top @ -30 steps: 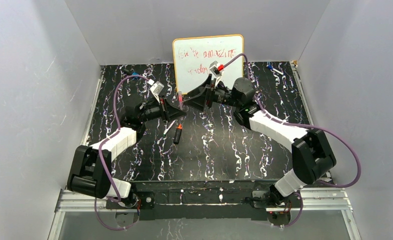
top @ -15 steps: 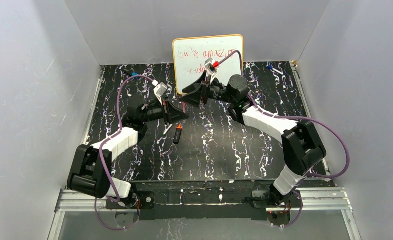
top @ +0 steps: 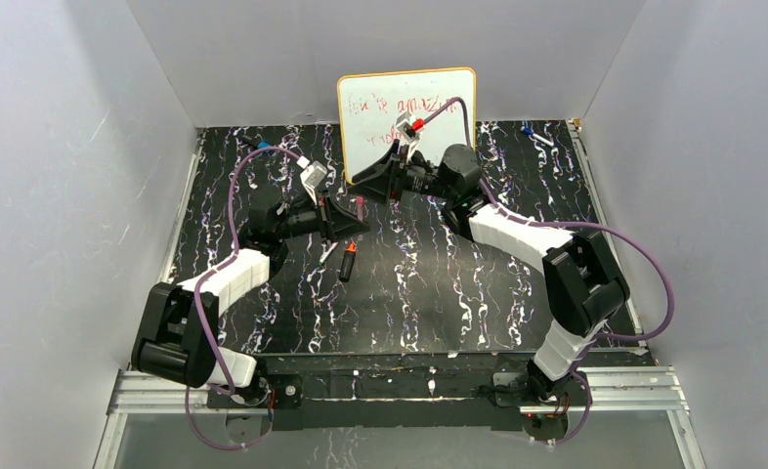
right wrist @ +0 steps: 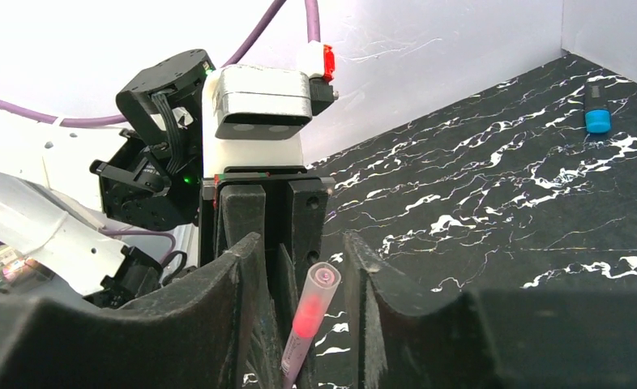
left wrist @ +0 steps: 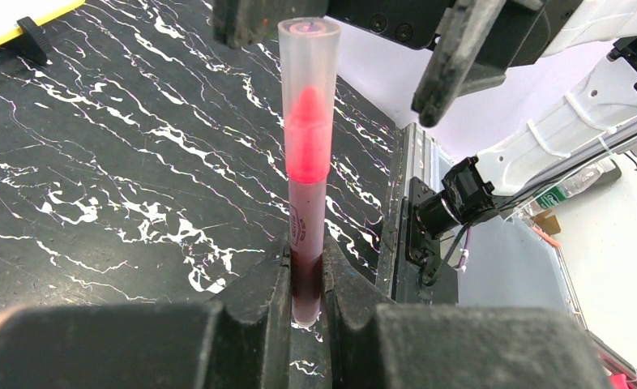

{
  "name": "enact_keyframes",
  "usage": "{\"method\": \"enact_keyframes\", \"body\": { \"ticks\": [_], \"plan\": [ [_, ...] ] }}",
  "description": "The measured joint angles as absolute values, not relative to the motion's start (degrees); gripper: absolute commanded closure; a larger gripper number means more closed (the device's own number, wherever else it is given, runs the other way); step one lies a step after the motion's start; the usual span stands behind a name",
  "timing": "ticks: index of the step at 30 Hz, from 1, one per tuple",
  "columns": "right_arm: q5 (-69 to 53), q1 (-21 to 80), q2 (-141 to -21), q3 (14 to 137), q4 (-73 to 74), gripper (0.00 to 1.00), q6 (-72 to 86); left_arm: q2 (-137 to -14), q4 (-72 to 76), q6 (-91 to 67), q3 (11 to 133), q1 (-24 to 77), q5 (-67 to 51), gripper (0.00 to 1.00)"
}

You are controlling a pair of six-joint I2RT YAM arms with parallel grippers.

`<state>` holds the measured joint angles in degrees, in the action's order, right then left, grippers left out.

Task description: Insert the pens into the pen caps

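1. The table [top: 439, 293] has a black top veined with white. Both arms reach over its far half.
2. The whiteboard [top: 406, 103] stands upright just behind the right claw and carries red handwriting.
3. The left claw [left wrist: 305, 258] is closed tight on the lower barrel of a pen [left wrist: 305, 235]. The pen stands upright, crosswise to the fingers, clear of the table.
4. The right claw [right wrist: 301, 243] faces the left claw head on. Its jaws stand partly open, and its fingers [left wrist: 453, 57] flank the free end of the pen, one on each side. A gap shows on both sides, so this claw holds nothing.
5. A black marker [top: 346, 264] with an orange end lies flat on the table on the near side of the left claw, close to its tip.
6. A slim pale pen [top: 329, 251] lies just beside the black marker, toward the left arm. It is too small to show detail.
7. A blue-tipped pen [right wrist: 597, 113] lies on the table well apart from the right claw, out by the wall.
8. A translucent cap [left wrist: 309, 73] covers the pink tip of the held pen. Its closed end sits between the right claw's fingers.
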<state>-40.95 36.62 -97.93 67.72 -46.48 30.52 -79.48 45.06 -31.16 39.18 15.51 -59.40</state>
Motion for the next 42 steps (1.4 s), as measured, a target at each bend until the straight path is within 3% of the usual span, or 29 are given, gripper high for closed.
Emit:
{"method": "enact_keyframes", "body": {
  "ticks": [7,11,15,42],
  "plan": [
    [-41.2,36.6,-99.0,69.1,-46.5,0.75,31.3,-79.5,45.5,-31.2,39.2,15.5,-59.6,1.00],
    [-41.3,36.5,-99.9,69.7,-46.5,0.82,31.7,-79.5,45.2,-31.2,39.2,15.5,-59.6,1.00],
    [-41.4,36.5,-100.0,69.8,-46.5,0.98,31.8,-79.5,45.2,-31.2,39.2,15.5,-59.6,1.00],
    [-38.0,35.9,-100.1,68.7,-51.6,0.99,31.6,-82.3,39.3,-29.6,46.6,13.1,-63.3,1.00]
  ]
}}
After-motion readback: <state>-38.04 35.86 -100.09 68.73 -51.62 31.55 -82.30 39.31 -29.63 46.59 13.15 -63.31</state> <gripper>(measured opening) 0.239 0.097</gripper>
